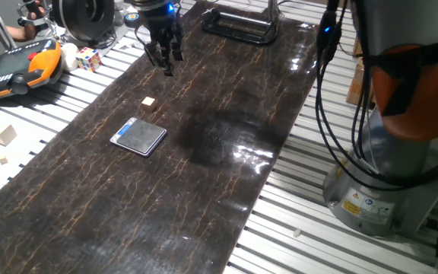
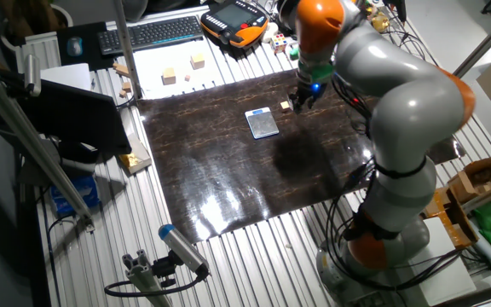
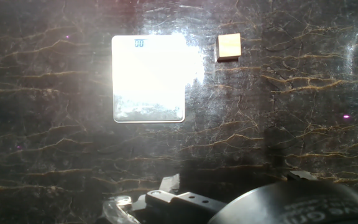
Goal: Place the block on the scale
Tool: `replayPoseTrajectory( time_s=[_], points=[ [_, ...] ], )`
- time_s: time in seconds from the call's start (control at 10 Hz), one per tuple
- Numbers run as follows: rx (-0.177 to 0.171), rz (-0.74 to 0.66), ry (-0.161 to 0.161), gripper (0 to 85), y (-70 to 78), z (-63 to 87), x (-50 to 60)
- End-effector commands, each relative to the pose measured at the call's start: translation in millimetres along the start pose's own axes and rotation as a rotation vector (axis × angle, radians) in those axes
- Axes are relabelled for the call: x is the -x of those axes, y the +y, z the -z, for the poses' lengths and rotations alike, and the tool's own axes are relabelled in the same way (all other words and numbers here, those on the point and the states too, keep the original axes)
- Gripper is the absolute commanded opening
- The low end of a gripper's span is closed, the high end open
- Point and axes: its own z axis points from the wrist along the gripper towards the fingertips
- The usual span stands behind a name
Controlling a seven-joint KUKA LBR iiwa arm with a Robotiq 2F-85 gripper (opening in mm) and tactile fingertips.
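Note:
The block (image 1: 150, 103) is a tiny tan wooden cube lying on the dark marbled mat, just beyond one corner of the scale (image 1: 138, 136). The scale is a thin square with a dark top and a silver rim. In the hand view the scale (image 3: 148, 78) glares white with the block (image 3: 229, 46) to its upper right, a small gap between them. My gripper (image 1: 164, 59) hangs above the mat, farther back than the block and well clear of it. Its fingers look apart, with nothing between them. The other fixed view shows the gripper (image 2: 301, 99) close beside the block (image 2: 285, 106).
A multicoloured puzzle cube (image 1: 89, 58) and an orange teach pendant (image 1: 21, 68) lie off the mat at the back left. Larger pale wooden blocks (image 1: 4, 135) sit on the slatted table to the left. A black frame (image 1: 238, 27) stands at the mat's far end. The arm's base (image 1: 386, 152) is at the right.

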Motion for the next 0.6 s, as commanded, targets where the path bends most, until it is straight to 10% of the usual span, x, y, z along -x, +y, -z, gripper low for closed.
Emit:
replayPoseTrajectory(
  time_s=[0.0,0.5],
  points=[
    [-0.017,0.074,0.060,2.3,-0.1,0.0,0.0],
    [-0.014,0.062,0.051,2.3,-0.1,0.1,0.0]
  ],
)
